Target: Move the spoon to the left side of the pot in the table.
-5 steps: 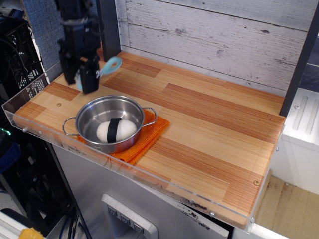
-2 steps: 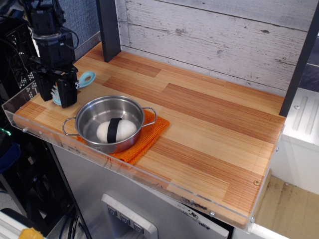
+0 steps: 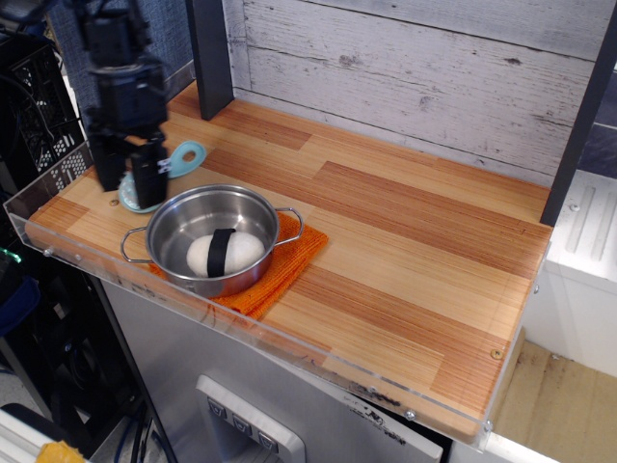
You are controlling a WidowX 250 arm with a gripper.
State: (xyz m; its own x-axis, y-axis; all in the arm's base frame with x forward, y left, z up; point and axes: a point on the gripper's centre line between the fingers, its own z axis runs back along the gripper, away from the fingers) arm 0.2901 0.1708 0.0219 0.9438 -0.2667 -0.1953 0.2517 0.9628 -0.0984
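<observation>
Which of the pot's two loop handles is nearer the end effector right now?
The left handle, facing the rail; the other handle sits over the orange cloth, farther from the end effector.

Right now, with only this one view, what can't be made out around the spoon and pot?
- Spoon: its head sits behind the end effector, so grip and table contact are unclear.
- End effector: motion-blurred; whether it is open or shut is unreadable.
- Pot: its wall hides the underside of the white object inside.
</observation>
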